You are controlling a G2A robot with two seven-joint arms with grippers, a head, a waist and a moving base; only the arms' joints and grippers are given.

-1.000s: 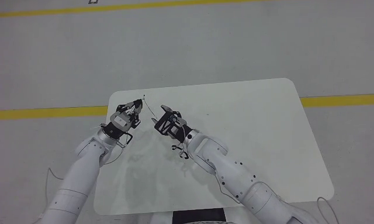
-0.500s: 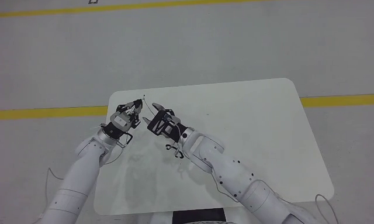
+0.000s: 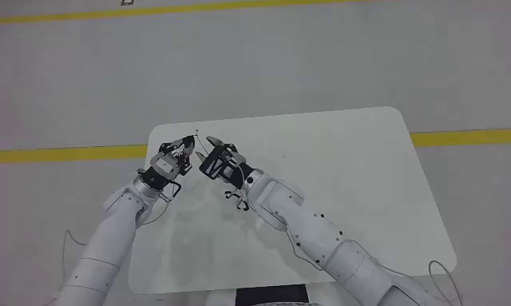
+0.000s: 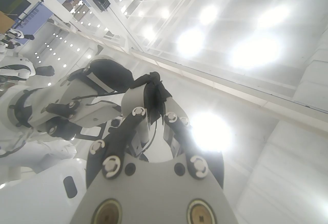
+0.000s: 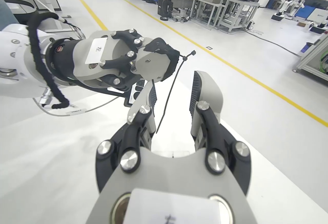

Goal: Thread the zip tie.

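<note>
zip tie point(image 5: 170, 93), pinched in left gripper point(image 5: 173, 58)

Left claw point(image 3: 188, 149) holds zip tie point(image 3: 197, 133) beside right claw point(image 3: 214, 147).

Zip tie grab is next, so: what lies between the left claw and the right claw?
The zip tie, pinched by the left claw, runs between the fingers of the open right claw, as the right wrist view shows.

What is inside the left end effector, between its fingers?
The left end effector clamps a black zip tie just below its head. The strap hangs free by the open right end effector. The clamped part is covered by the pads.
</note>
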